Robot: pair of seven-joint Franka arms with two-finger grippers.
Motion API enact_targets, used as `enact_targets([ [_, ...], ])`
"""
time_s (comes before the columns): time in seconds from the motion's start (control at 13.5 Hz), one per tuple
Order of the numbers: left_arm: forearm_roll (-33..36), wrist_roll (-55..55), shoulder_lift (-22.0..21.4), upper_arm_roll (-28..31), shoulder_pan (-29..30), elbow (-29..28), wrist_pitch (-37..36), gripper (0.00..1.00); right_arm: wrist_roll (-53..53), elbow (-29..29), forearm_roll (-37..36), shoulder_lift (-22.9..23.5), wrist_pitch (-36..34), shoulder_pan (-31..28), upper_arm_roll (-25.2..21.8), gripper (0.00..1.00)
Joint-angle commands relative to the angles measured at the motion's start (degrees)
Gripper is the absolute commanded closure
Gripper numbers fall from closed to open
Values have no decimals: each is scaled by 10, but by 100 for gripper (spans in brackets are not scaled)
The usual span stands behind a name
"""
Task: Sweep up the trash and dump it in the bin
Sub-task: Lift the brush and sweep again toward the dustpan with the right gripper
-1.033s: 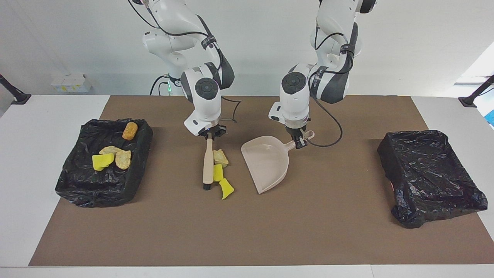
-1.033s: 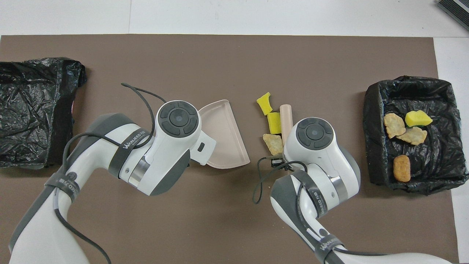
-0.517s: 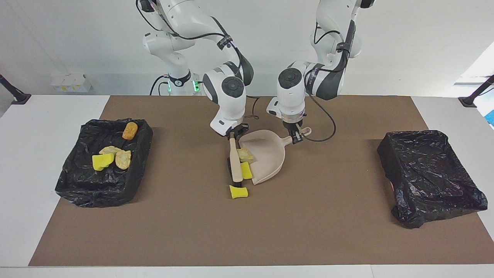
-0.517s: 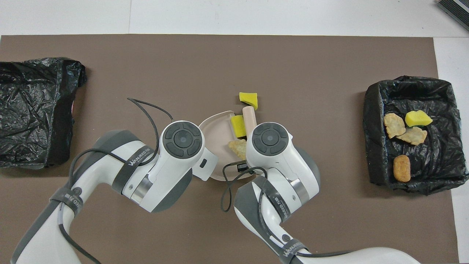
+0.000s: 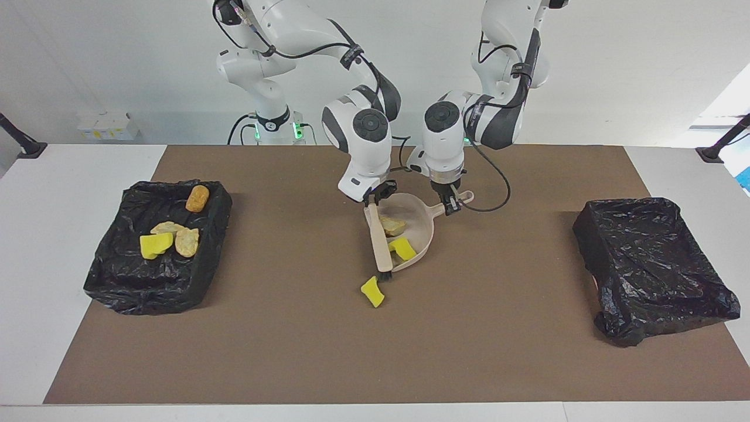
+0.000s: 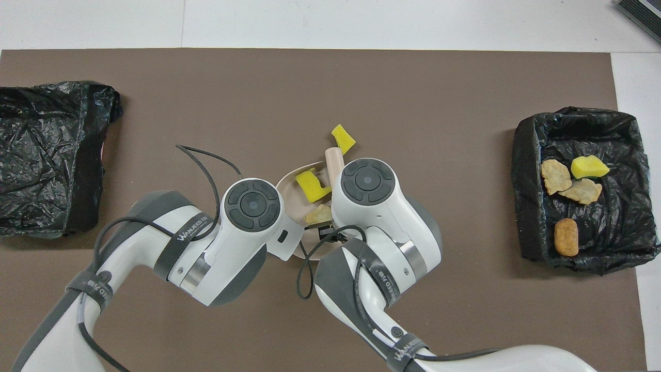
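While one yellow scrap (image 5: 372,291) lies outside, brush (image 5: 378,243) blocks dustpan (image 5: 423,225) mouth.

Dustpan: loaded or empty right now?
Loaded. The dustpan holds a tan chunk and a yellow sponge piece; another yellow sponge piece lies outside it on the mat.

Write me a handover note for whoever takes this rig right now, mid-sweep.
Right pincer: shut on the brush, bristles down at the dustpan's mouth.
Left pincer: shut on the dustpan handle, pan flat on the mat.
In the pan: one tan chunk and one yellow sponge piece.
Missed: one yellow sponge piece on the mat, just outside the pan's mouth, farther from the robots.
Done: four scraps lie in the lined bin at the right arm's end. The second bin, at the left arm's end, shows no scraps.
Left: sweep in the stray piece, then dump the pan.
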Motion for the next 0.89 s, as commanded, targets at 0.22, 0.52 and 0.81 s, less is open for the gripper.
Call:
enact_targets([
  [0.22, 8, -67, -19, 4, 9, -26, 8, 100, -75, 38, -116, 13, -18, -51, -1, 100],
  [0.52, 7, -109, -18, 4, 14, -25, 6, 100, -151, 106, -166, 61, -13, -93, -2, 100],
  [0.81, 7, -130, -17, 4, 19, -25, 6, 100, -199, 112, -192, 93, 31, -116, -2, 100],
])
